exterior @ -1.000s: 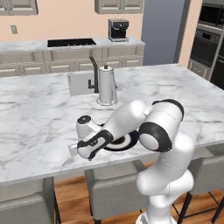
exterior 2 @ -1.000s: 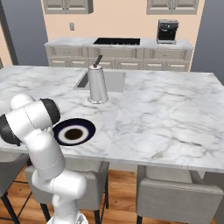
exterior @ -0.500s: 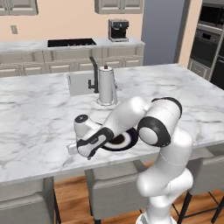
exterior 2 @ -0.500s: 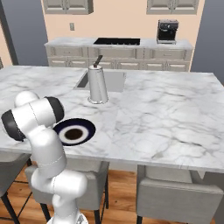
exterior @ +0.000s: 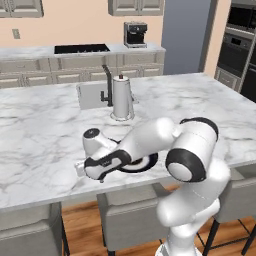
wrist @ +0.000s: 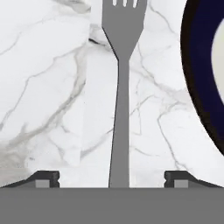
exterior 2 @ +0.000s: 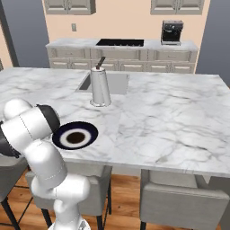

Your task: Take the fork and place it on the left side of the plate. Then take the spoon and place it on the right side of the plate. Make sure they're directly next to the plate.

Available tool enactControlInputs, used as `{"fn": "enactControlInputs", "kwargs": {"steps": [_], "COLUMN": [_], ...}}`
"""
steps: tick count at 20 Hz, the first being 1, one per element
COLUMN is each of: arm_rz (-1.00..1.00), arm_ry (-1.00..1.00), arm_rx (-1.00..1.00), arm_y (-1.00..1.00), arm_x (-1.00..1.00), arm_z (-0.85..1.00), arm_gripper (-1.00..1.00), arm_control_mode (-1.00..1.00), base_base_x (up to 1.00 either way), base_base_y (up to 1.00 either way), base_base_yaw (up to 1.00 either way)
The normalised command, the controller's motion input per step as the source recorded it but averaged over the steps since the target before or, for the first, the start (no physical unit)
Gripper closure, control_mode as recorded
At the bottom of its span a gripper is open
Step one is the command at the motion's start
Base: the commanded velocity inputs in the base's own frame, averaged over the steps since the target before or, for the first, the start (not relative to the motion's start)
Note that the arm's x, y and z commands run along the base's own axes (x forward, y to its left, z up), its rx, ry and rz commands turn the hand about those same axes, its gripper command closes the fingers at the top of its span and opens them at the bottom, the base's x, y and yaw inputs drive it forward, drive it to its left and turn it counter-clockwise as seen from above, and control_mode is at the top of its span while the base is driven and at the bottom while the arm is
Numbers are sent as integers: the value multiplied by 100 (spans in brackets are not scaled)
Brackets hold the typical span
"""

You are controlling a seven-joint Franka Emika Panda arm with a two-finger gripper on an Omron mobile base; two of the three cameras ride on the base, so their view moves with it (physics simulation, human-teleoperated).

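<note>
1. Marble counter [exterior: 45, 135] is being used as the work surface, with the plate [exterior 2: 75, 135] as landmark near its front edge.
2. Behind the plate, a paper towel holder [exterior: 121, 97] is standing, not obstructing.
3. Beside the plate's rim, the fork [wrist: 121, 87] is lying, seemingly placed.
4. Around its handle, the gripper [wrist: 112, 178] is being held spread, released.
5. Spoon placement is judged remaining.

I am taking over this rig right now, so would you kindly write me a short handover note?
Gripper: open, fingers apart on either side of the fork's handle, holding nothing.
Fork: flat on the marble counter, beside the plate with a small gap between them.
Plate: near the counter's front edge.
Done: fork appears placed; check that it is close enough.
Left: lift the arm away, find the spoon and set it on the plate's other side.
</note>
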Motion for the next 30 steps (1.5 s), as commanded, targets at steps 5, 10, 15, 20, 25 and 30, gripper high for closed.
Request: {"fn": "enactControlInputs", "kwargs": {"steps": [5,10,15,20,25,30], "arm_rz": [-5,-1,0,1,2,4], "arm_ry": [-3,-9,-15,-11,-3,0], "arm_rx": [6,2,1,2,4,2], "arm_y": [-19,-22,-36,-65,-80,-85], "arm_x": [-56,-59,-74,-68,-90,-98], "arm_z": [77,86,98,93,60,12], "arm_gripper": [-100,-100,-100,-100,-100,-100], "arm_control_mode": [-100,-100,-100,-100,-100,-100], "base_base_x": [0,0,0,0,0,0], "base_base_y": [0,0,0,0,0,0], "base_base_yaw": [0,0,0,0,0,0]}}
